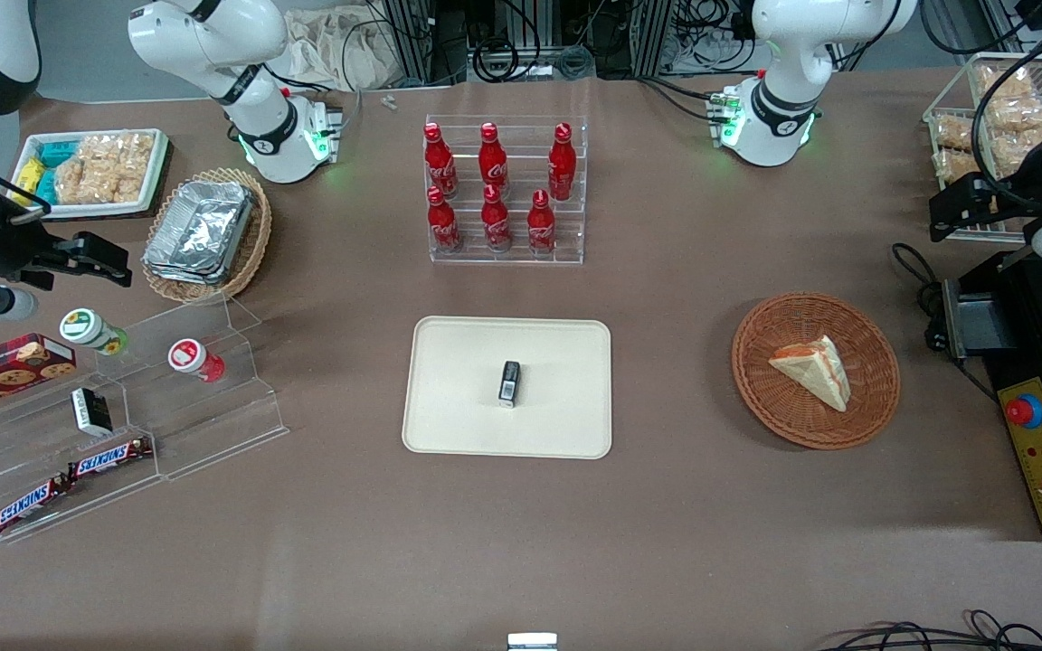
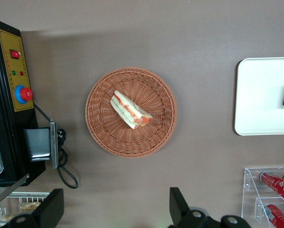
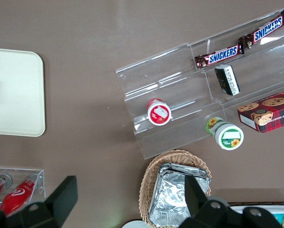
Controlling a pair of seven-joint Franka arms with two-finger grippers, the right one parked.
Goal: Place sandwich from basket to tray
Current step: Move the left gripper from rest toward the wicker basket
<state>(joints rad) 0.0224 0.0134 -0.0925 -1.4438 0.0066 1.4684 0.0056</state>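
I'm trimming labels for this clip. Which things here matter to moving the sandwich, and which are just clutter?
Job:
sandwich, lying in the basket
tray
gripper, jaws open, above the basket

Clutter:
small black packet on the tray
cola bottles
foil pans
Snickers bars

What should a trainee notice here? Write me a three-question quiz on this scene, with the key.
1. True or false: the sandwich lies in the basket.
2. What sits on the tray? A) a small dark packet B) a red bottle C) a foil pan
3. Is the gripper open or shut, and is it touching the sandwich?

Key: 1 true. 2 A. 3 Open, held above the table, clear of the sandwich.
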